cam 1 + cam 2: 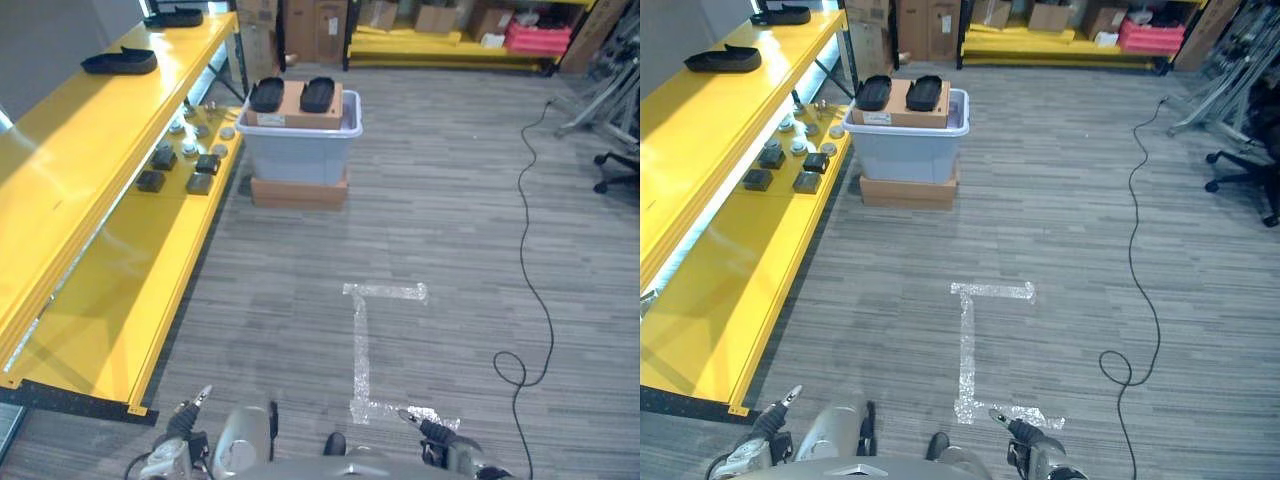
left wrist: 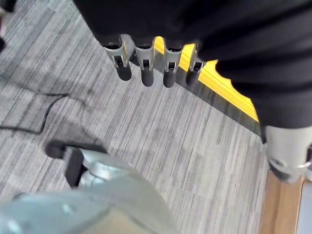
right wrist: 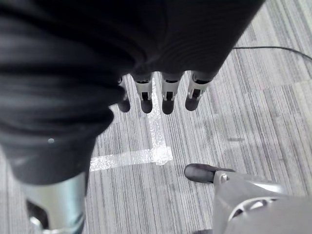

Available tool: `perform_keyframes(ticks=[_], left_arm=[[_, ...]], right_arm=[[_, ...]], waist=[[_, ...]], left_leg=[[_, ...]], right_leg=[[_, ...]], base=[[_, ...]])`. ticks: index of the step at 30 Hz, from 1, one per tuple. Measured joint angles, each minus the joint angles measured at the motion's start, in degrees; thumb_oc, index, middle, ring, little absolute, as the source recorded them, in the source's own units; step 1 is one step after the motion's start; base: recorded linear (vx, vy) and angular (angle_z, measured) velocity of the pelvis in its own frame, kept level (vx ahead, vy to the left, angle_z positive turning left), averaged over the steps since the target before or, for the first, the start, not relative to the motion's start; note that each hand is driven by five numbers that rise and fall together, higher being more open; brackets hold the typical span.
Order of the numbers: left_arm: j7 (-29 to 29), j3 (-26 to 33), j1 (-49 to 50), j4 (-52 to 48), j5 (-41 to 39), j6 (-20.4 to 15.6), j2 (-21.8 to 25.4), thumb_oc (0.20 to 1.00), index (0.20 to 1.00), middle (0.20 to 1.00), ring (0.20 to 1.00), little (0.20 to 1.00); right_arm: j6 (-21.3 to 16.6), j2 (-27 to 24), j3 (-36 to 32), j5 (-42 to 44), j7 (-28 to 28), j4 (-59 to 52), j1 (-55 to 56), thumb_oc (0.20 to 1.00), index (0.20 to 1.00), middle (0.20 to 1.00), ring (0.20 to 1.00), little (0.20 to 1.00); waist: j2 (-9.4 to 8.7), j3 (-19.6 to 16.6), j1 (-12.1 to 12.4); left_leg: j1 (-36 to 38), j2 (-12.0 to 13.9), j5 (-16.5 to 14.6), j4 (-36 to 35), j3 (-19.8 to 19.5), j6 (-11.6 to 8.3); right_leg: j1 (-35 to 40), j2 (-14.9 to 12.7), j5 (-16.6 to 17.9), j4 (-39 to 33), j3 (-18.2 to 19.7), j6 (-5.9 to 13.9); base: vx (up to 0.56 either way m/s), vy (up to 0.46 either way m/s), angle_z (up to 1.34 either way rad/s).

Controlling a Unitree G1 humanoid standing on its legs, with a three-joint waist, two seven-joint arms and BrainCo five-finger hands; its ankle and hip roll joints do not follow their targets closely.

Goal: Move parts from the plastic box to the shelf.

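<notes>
A grey plastic box (image 1: 300,150) stands on a flat cardboard base (image 1: 298,192) far ahead, beside the long yellow shelf (image 1: 60,190) on the left. A carton (image 1: 295,108) lies across the box's top and carries two black parts (image 1: 267,94) (image 1: 317,94). Two similar black parts (image 1: 120,62) (image 1: 175,17) lie on the shelf's top level. Several small dark blocks and round silver pieces (image 1: 200,160) sit on its lower level. My left hand (image 1: 185,425) and right hand (image 1: 440,435) hang low at the near edge, far from the box. Both have straight fingers (image 2: 146,73) (image 3: 165,100) and hold nothing.
Silver tape (image 1: 360,350) marks a bracket shape on the grey carpet between me and the box. A second yellow shelf (image 1: 450,45) with cartons runs along the back. A chair base (image 1: 615,165) and metal legs stand at the far right.
</notes>
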Motion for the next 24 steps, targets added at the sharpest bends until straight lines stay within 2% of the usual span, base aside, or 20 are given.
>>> perform_keyframes(ticks=[1, 3, 4, 6, 8, 9, 10, 11, 12, 13, 15, 16, 17, 18, 19, 20, 21, 22, 23, 24], left_arm=[[0.0, 0.02, 0.24, 0.53, -0.22, 0.02, 0.34, 1.0, 1.0, 1.0, 1.0, 1.0], [-0.12, 0.22, 0.49, 0.82, -0.24, 0.08, 0.71, 1.0, 1.0, 1.0, 1.0, 1.0], [-0.16, 0.34, 0.55, 0.89, -0.23, 0.09, 0.65, 1.0, 1.0, 1.0, 1.0, 1.0], [-0.37, 1.94, 1.07, 1.67, -0.23, 0.1, 0.43, 1.0, 1.0, 1.0, 1.0, 1.0], [-0.36, 3.31, 1.38, 2.65, -0.24, 0.09, 0.49, 1.0, 1.0, 1.0, 1.0, 1.0], [-0.5, 6.52, 3.31, 2.51, -0.82, -0.01, 0.51, 1.0, 1.0, 1.0, 1.0, 1.0], [-0.26, 7.22, 4.9, 2.57, -1.27, -0.06, 0.76, 1.0, 1.0, 1.0, 1.0, 1.0], [0.07, 7.99, 4.98, 2.55, -1.69, -0.24, 1.3, 1.0, 1.0, 1.0, 1.0, 1.0], [0.0, 8.27, 4.56, 1.93, -1.86, -0.6, 1.42, 1.0, 1.0, 1.0, 1.0, 1.0], [0.03, 8.3, 3.44, 1.43, -1.82, -0.7, 1.69, 1.0, 1.0, 1.0, 1.0, 1.0], [0.16, 6.16, -1.08, 2.87, -1.12, -1.17, 1.63, 1.0, 1.0, 1.0, 1.0, 1.0], [0.16, 4.4, -1.72, 2.55, -0.63, -1.53, 1.66, 1.0, 1.0, 1.0, 1.0, 1.0], [0.1, 3.07, -1.8, 2.49, -0.53, -2.14, 1.79, 1.0, 1.0, 1.0, 1.0, 1.0], [0.19, 2.02, -1.73, 2.59, -0.71, -2.26, 1.91, 1.0, 1.0, 1.0, 1.0, 1.0], [0.26, 1.28, -1.42, 2.69, -0.75, -1.98, 1.92, 1.0, 1.0, 1.0, 1.0, 1.0], [0.31, 0.47, -1.6, 2.48, -0.89, -1.37, 1.98, 1.0, 1.0, 1.0, 1.0, 1.0], [0.45, -0.08, -1.75, 2.03, -1.44, -0.97, 2.09, 1.0, 1.0, 1.0, 1.0, 1.0], [0.72, -0.03, -2.09, 1.21, -1.54, -0.67, 2.01, 1.0, 1.0, 1.0, 1.0, 1.0], [0.78, 0.16, -2.7, 0.59, -1.78, -0.43, 1.85, 1.0, 1.0, 1.0, 1.0, 1.0], [0.75, 1.79, -3.23, 0.28, -1.88, -0.34, 2.14, 1.0, 1.0, 1.0, 1.0, 1.0]], right_arm=[[0.07, -0.14, 0.56, -0.02, 0.0, 0.27, -0.09, 1.0, 1.0, 1.0, 1.0, 1.0], [0.23, -0.43, 0.86, -0.04, -0.03, 0.48, -0.14, 1.0, 1.0, 1.0, 1.0, 1.0], [0.25, -0.69, 0.7, -0.05, -0.02, 0.54, -0.48, 1.0, 1.0, 1.0, 1.0, 1.0], [0.21, -0.99, 0.69, -0.05, 0.01, 0.53, -0.89, 1.0, 1.0, 1.0, 1.0, 1.0], [0.32, -1.04, 0.75, -0.04, 0.12, 0.41, -0.35, 1.0, 1.0, 1.0, 1.0, 1.0], [1.32, -0.84, 1.05, -0.05, 0.28, -0.55, 0.11, 1.0, 1.0, 1.0, 1.0, 1.0], [1.3, -0.58, 1.76, -0.07, 0.38, -0.72, 0.47, 1.0, 1.0, 1.0, 1.0, 1.0], [1.31, 0.36, 1.96, -0.07, 0.35, -0.57, 0.73, 1.0, 1.0, 1.0, 1.0, 1.0], [1.41, 1.01, 1.93, -0.07, 0.39, -0.58, 0.62, 1.0, 1.0, 1.0, 1.0, 1.0], [1.35, 1.94, 1.9, -0.06, 0.33, -0.48, 0.09, 1.0, 1.0, 1.0, 1.0, 1.0], [1.11, 3.95, 0.99, -0.04, 0.07, 0.63, -0.11, 1.0, 1.0, 1.0, 1.0, 1.0], [0.93, 4.54, 0.37, -0.04, 0.01, 0.46, 0.08, 1.0, 1.0, 1.0, 1.0, 1.0], [0.68, 5.12, 0.37, -0.03, -0.01, 0.36, 0.09, 1.0, 1.0, 1.0, 1.0, 1.0], [0.69, 5.42, 0.93, -0.04, -0.07, -0.43, 0.31, 1.0, 1.0, 1.0, 1.0, 1.0], [0.69, 5.4, 1.21, -0.03, -0.11, -1.41, -0.24, 1.0, 1.0, 1.0, 1.0, 1.0], [0.07, 4.7, 1.73, -0.04, -0.39, -3.19, -0.36, 1.0, 1.0, 1.0, 1.0, 1.0], [-0.18, 3.68, 2.07, -0.03, -0.81, -5.06, -1.18, 1.0, 1.0, 1.0, 1.0, 1.0], [-0.46, 2.38, 2.43, 0.02, -1.15, -6.86, -1.45, 1.0, 1.0, 1.0, 1.0, 1.0], [-0.99, 1.27, 3.06, 0.02, -1.25, -7.67, -1.87, 1.0, 1.0, 1.0, 1.0, 1.0], [-1.01, 1.24, 2.89, 0.01, -0.83, -7.43, -2.33, 1.0, 1.0, 1.0, 1.0, 1.0]], waist=[[0.5, 0.2, 0.29], [2.16, 0.44, 0.53], [2.86, 0.94, 1.26], [3.76, 1.78, 2.85], [3.4, 2.03, 4.01], [2.09, 1.56, 6.14], [1.43, 0.39, 6.3], [-0.27, 0.97, 5.81], [-1.19, 0.97, 6.26], [-2.31, 0.7, 6.42], [-2.2, 0.64, 6.93], [-1.62, 0.41, 6.55], [-0.99, -0.38, 6.12], [0.36, -0.87, 6.14], [0.58, -1.48, 6.09], [2.24, -1.83, 5.47], [3.86, -1.71, 5.35], [5.09, -1.14, 4.25], [4.75, -0.37, 4.31], [2.9, 0.4, 3.88]], left_leg=[[1.2, -1.12, 0.86, -10.21, 0.16, -0.35], [3.37, -2.54, 4.87, -29.46, -1.67, -2.81], [3.57, -2.41, 6.05, -34.48, -1.91, -2.97], [1.39, -1.88, 7.72, -34.51, -2.51, -3.93], [-0.88, -1.67, 7.72, -28.93, -2.2, -3.91], [0.25, -0.52, 6.55, -21.06, -1.54, -2.25], [2.28, -0.5, 4.23, -18.64, -1.55, -1.78], [3.04, -1.95, 7.53, -16.77, 0.0, 2.03], [3.8, -2.5, 7.78, -16.41, 0.77, 4.39], [4.54, -3.52, 5.87, -15.95, 1.48, 5.55], [11.65, -7.56, 2.51, -19.17, 1.93, 8.73], [12.88, -8.33, 1.98, -19.56, 2.11, 9.29], [13.13, -8.92, 0.85, -19.24, 2.09, 9.8], [14.11, -9.58, -0.56, -19.1, 1.87, 10.41], [14.46, -9.92, -0.29, -18.76, 2.09, 11.73], [14.84, -9.99, -1.66, -19.61, 0.96, 10.53], [15.04, -9.68, -1.13, -20.85, -0.01, 10.49], [15.97, -9.33, -1.24, -22.16, -1.41, 7.7], [16.28, -8.45, -4.33, -20.82, -0.68, -2.11], [14.51, -8.3, -7.17, -14.46, -0.13, 4.26]], right_leg=[[1.75, 1.01, -0.13, -0.71, 0.85, 0.29], [5.48, 3.66, -0.88, -4.6, 2.2, 1.81], [6.79, 4.66, -1.23, -5.31, 3.46, 1.87], [10.01, 5.7, -3.13, -6.01, 5.92, 0.17], [13.1, 5.34, -5.33, -5.56, 7.22, 0.0], [14.7, 3.31, -11.03, -1.69, 11.11, 0.67], [15.79, 2.29, -12.88, 0.33, 12.28, 2.48], [15.76, 0.22, -15.48, 5.53, 10.77, 4.67], [14.27, -0.83, -15.8, 9.56, 9.59, 4.99], [13.8, -2.13, -14.37, 12.02, 8.22, 4.85], [9.9, -7.04, -7.51, 29.07, 7.27, 10.86], [5.42, -9.22, -4.08, 40.62, 7.87, 12.64], [0.37, -10.63, -3.1, 49.89, 7.69, 12.65], [-4.83, -11.15, -2.58, 55.74, 8.7, 12.35], [-9.08, -11.52, -2.39, 60.36, 8.12, 11.54], [-14.68, -10.2, -4.14, 61.3, 7.26, 10.92], [-19.85, -9.12, -6.79, 59.43, 5.07, 9.32], [-22.73, -7.49, -7.97, 52.87, 1.29, 7.78], [-26.13, -5.89, -7.37, 45.28, 0.62, 6.79], [-28.06, -7.31, -6.98, 37.54, -0.55, 8.35]], base=[[0.53, 0.13, -0.26], [0.52, 0.091, -0.35], [0.49, 0.077, -0.62], [0.43, 0.091, -0.7], [0.57, 0.182, -0.81], [0.54, 0.19, -1.21], [0.57, 0.225, -1.09], [0.34, 0.169, -0.51], [0.44, 0.26, -0.22], [0.61, 0.459, -0.25], [0.51, 0.437, 0.01], [0.22, 0.256, 0.27], [0.26, 0.267, 0.15], [0.22, 0.18, 0.03], [0.23, 0.087, -0.05], [0.29, 0.002, -0.04], [0.31, -0.095, 0.24], [0.39, -0.131, 0.29], [0.42, -0.154, 0.48], [0.7, -0.287, 0.58]])
